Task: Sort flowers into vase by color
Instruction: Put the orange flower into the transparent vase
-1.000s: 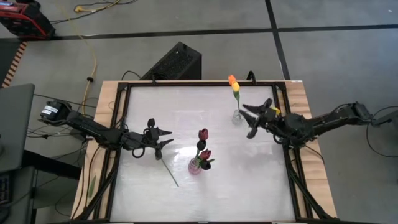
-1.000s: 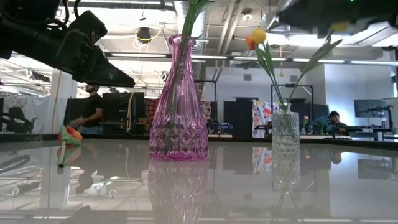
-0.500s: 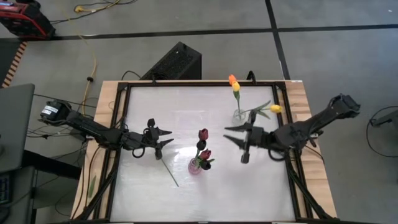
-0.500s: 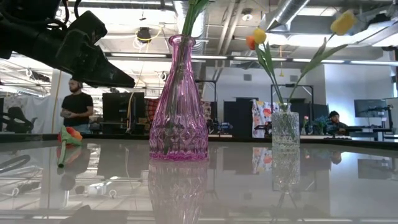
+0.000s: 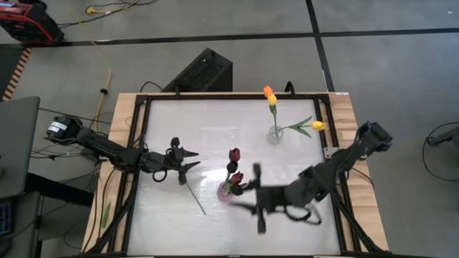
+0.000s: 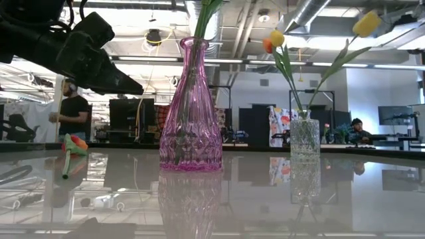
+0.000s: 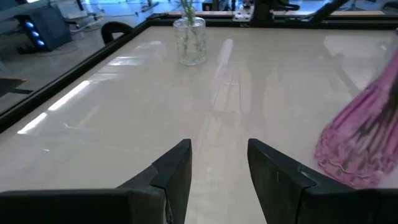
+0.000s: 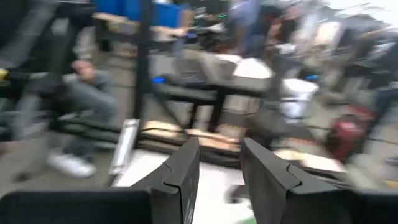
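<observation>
Presently the right gripper (image 5: pixel 259 208), fingers parted and empty, sits blurred just beside the pink vase (image 5: pixel 226 190) holding maroon tulips (image 5: pixel 234 155); a wide sweep could topple it. One tulip's stem (image 5: pixel 193 195) lies on the table near the open left gripper (image 5: pixel 192 159). Yellow and orange tulips (image 5: pixel 270 96) stand in the clear vase (image 5: pixel 275 133).

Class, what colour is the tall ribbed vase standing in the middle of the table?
The tall vase is translucent pink; the low view shows it best.
</observation>
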{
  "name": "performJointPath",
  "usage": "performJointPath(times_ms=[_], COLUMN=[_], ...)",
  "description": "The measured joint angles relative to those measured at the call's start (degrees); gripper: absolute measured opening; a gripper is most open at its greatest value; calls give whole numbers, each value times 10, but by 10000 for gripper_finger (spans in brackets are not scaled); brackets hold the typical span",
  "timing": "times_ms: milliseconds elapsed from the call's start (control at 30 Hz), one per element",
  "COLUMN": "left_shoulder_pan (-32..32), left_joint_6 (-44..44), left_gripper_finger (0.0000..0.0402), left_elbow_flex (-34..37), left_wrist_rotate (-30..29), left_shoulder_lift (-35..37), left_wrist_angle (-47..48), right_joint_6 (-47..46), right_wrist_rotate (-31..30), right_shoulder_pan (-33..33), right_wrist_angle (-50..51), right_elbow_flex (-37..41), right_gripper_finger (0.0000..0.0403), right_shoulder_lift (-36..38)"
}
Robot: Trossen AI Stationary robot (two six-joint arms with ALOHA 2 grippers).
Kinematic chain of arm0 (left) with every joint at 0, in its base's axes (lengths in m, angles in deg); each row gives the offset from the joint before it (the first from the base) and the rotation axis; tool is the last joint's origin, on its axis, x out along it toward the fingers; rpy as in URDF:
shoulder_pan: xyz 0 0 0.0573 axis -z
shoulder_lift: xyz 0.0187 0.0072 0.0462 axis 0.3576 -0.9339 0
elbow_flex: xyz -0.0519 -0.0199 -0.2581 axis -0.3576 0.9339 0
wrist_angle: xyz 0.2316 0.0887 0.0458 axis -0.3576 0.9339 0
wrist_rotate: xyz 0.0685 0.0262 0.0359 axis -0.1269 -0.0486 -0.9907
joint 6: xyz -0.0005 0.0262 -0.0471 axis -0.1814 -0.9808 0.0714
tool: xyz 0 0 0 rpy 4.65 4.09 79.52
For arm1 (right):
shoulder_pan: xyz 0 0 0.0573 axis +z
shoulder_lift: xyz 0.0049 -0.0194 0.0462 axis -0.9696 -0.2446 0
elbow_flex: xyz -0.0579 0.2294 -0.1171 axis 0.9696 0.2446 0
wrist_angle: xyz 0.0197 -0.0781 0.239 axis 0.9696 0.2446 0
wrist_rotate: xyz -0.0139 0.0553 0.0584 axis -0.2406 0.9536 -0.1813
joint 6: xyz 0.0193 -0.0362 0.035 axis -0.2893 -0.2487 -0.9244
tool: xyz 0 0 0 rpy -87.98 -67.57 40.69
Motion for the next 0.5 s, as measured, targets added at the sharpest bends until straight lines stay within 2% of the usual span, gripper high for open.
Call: performJointPath(times_ms=[333,500], left_shoulder_pan=[0,0], left_joint_6=[12,14], left_gripper_finger=[146,146], left_elbow_flex=[0,0], left_wrist_rotate=[14,14], left_shoulder_lift=[0,0], left_wrist_angle=[7,17], right_joint_6=[-152,-230], right_wrist_rotate=[94,137], right_shoulder_pan=[0,-6], right_wrist_angle=[59,136], right_elbow_flex=[-168,-232], right_gripper_finger=[144,144], right_shoulder_lift=[-184,-255])
